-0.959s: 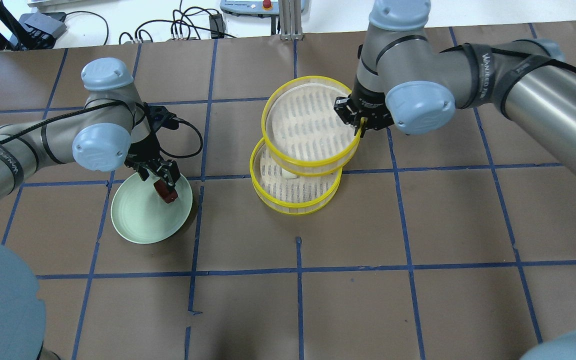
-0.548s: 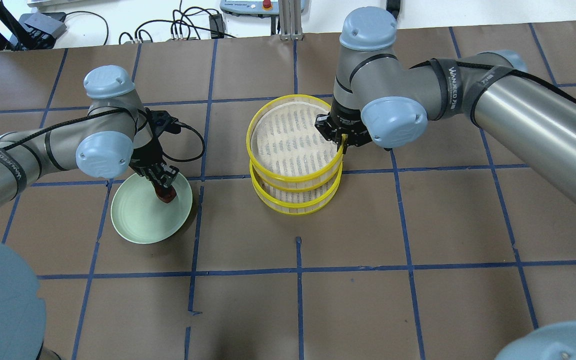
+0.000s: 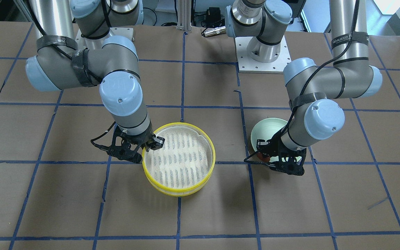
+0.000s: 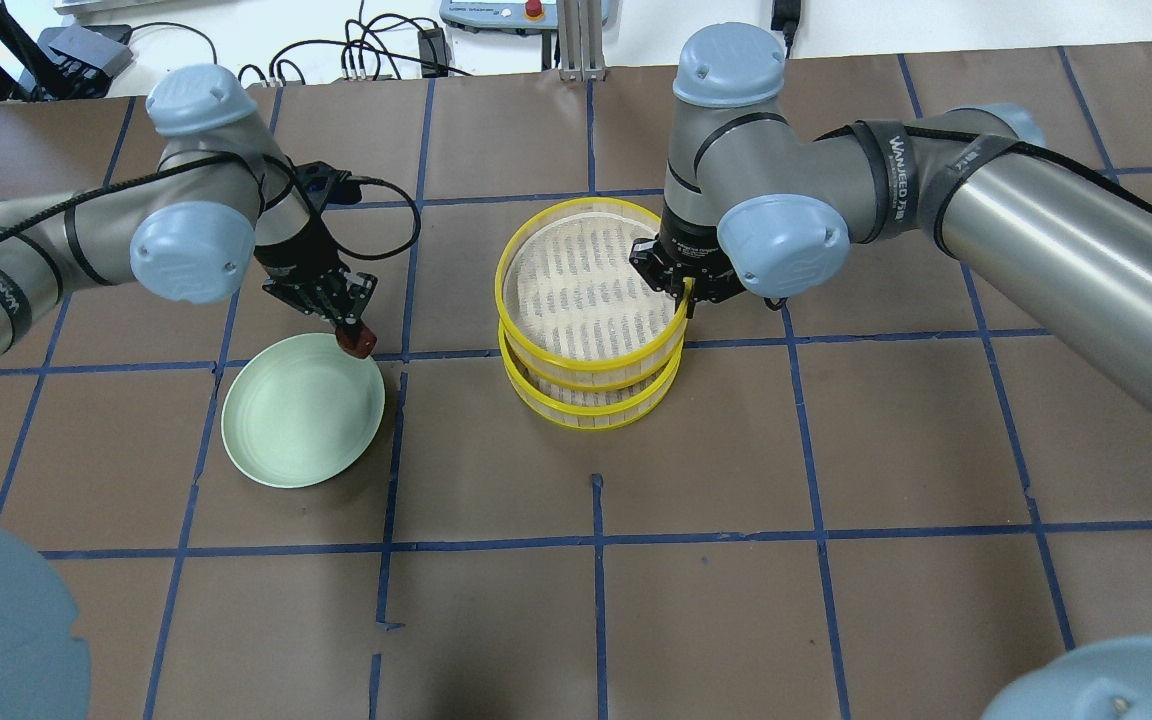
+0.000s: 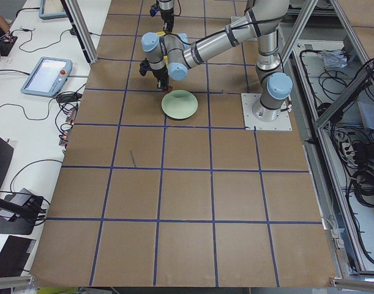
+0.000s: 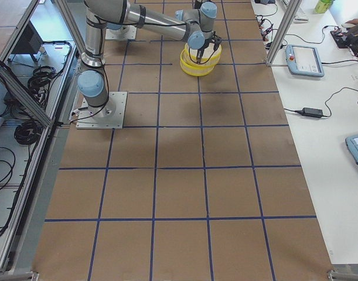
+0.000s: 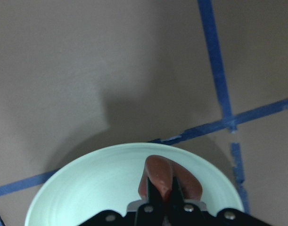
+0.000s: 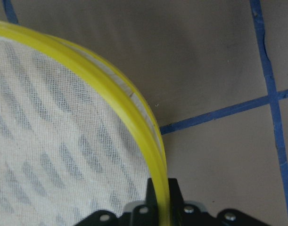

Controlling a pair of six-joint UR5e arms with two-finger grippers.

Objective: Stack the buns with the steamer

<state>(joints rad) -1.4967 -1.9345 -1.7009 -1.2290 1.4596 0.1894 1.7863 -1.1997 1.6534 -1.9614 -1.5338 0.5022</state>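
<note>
My left gripper (image 4: 350, 328) is shut on the glossy reddish-brown bun (image 4: 358, 344) and holds it above the far right edge of the pale green plate (image 4: 286, 425). The left wrist view shows the bun (image 7: 163, 175) pinched between the fingers, above the plate (image 7: 87, 188). My right gripper (image 4: 686, 293) is shut on the right rim of the upper yellow steamer tray (image 4: 576, 275). That tray sits over the lower tray (image 4: 591, 410), nearly aligned with it. The rim (image 8: 129, 113) runs between the fingers in the right wrist view. The white bun is hidden under the upper tray.
Brown paper with a blue tape grid covers the table (image 4: 836, 450). Cables and a teach pendant (image 4: 526, 12) lie beyond the far edge. In the front view the steamer (image 3: 172, 189) and the plate (image 3: 266, 128) stand about one grid square apart.
The right arm has carried the upper tray left and toward me over the lower tray, covering the white bun. The left gripper has lifted the brown bun off the plate toward its far edge.
</note>
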